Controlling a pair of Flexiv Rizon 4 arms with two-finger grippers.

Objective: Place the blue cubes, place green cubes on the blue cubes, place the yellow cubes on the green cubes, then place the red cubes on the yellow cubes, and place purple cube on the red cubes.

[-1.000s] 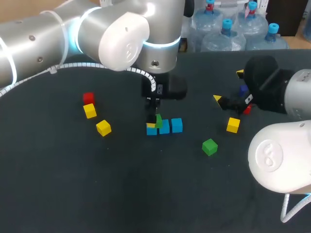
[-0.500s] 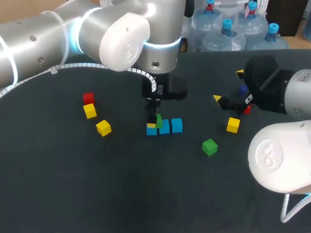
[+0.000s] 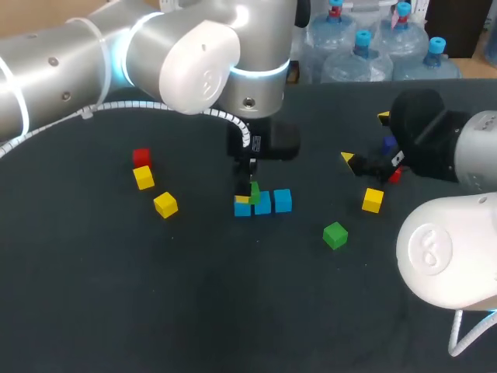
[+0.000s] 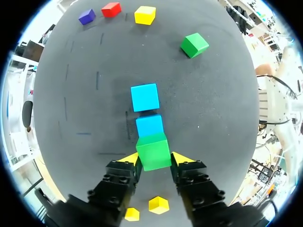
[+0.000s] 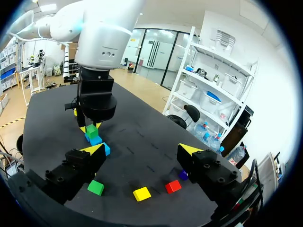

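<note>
Three blue cubes (image 3: 282, 200) lie in a row mid-table. My left gripper (image 3: 250, 186) stands straight above the row's left end, shut on a green cube (image 4: 153, 151) from two sides. That green cube sits over part of the middle blue cube and part of the end one, which it hides in the left wrist view; the other two blue cubes (image 4: 145, 96) show ahead of it. A second green cube (image 3: 335, 234) lies loose to the right. My right gripper (image 3: 365, 137) hangs open at the right, nothing between its fingers. A purple cube (image 5: 183, 175) and a red cube (image 5: 173, 186) lie under it.
On the left lie a red cube (image 3: 140, 156) and two yellow cubes (image 3: 144, 178), (image 3: 165, 204). Another yellow cube (image 3: 373, 200) lies near my right gripper. My big left arm (image 3: 194, 62) overhangs the table's back middle.
</note>
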